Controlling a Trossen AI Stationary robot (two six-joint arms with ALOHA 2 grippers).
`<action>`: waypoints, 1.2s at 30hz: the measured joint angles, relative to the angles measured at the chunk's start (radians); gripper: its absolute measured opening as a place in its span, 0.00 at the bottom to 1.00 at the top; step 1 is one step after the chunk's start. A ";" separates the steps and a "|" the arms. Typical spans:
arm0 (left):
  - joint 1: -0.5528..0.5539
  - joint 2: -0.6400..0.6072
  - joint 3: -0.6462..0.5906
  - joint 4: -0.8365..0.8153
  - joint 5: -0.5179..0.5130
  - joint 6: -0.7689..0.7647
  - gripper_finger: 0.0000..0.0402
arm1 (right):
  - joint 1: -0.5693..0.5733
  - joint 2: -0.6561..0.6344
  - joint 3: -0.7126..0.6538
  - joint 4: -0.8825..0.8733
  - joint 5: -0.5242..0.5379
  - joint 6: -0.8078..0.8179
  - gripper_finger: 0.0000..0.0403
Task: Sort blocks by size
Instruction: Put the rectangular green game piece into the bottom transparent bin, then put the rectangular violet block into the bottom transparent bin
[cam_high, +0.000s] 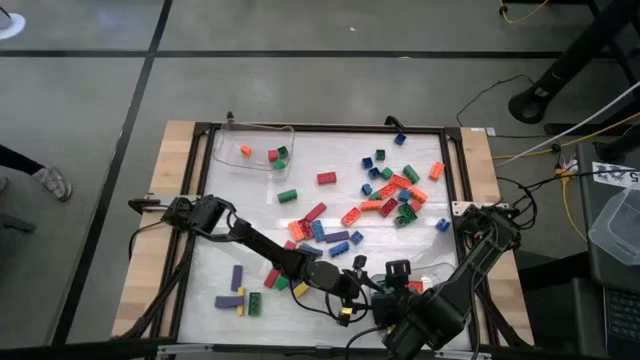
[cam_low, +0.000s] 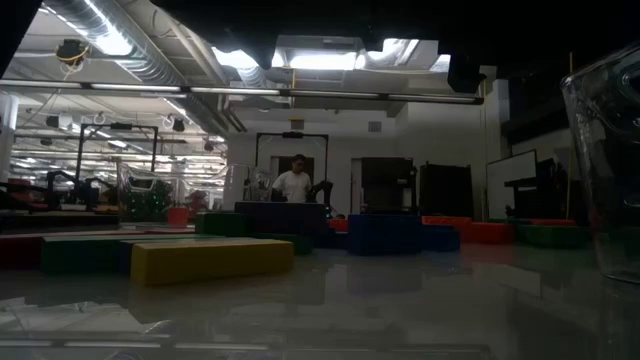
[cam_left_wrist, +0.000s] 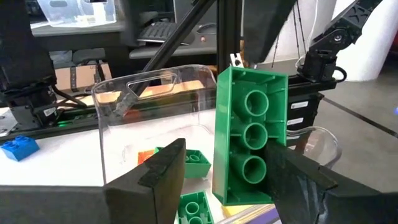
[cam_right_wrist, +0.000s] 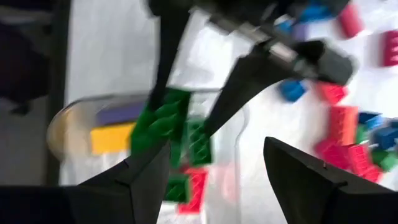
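Long green block (cam_left_wrist: 249, 134), three underside tubes

A long green block (cam_left_wrist: 249, 140) stands on end, hollow underside showing three round tubes — it leans against one finger of the left claw (cam_left_wrist: 227, 177), with two more green blocks (cam_left_wrist: 196, 163) low beside it. Most blocks (cam_high: 390, 190) lie scattered in red, orange, blue and green on the white surface (cam_high: 250, 200); a purple-and-yellow cluster (cam_high: 238, 295) lies apart from them.

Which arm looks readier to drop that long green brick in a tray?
The left: the long green studded brick stands between its opened tool, right over the clear plastic tray. The right tool is empty.
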 joint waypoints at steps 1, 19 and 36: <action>0.000 0.000 0.000 0.001 0.000 0.000 0.49 | 0.000 0.000 0.000 0.001 0.023 0.000 0.63; -0.007 0.000 0.000 0.142 0.000 0.049 0.49 | 0.001 0.000 -0.001 0.021 -0.020 0.022 0.63; -0.009 -0.121 0.000 -0.090 -0.011 0.124 0.49 | 0.001 0.001 -0.002 0.002 -0.060 0.056 0.63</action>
